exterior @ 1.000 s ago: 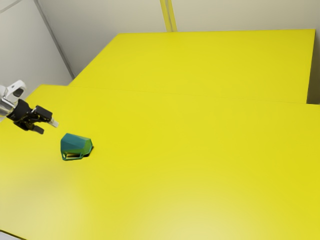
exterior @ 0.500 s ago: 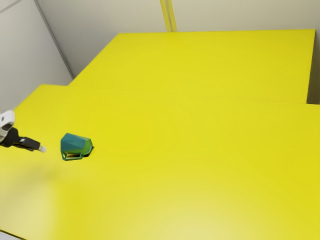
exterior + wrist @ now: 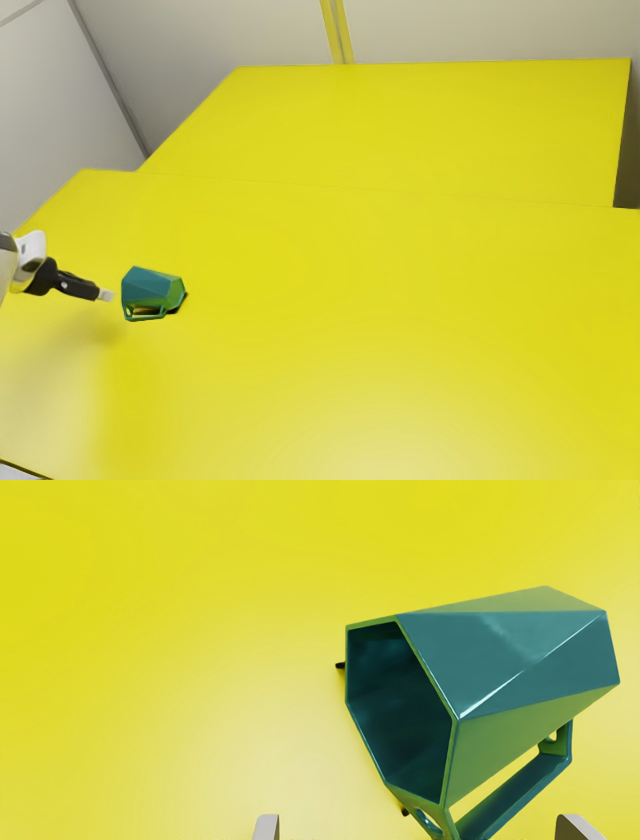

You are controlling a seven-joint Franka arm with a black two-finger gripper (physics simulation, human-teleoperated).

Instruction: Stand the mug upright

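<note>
Bright light; pale glare washes tabletop [image 3: 400,250] at lower centre of exterior frame; white highlight streaks mug [image 3: 530,645] in wrist view, dark shadow beneath.

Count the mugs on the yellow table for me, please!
1. The mug lies on its side on the yellow table, near the gripper, toward the exterior view's left. Others could be hidden beyond the pictures' edges.

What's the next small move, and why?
Probably a slight sideways shift of the gripper toward the end of the mug opposite its mouth. The mug lies on its side. In the wrist view, the mouth falls within the gap between the open fingers, while the opposite end reaches past one finger's line.
</note>
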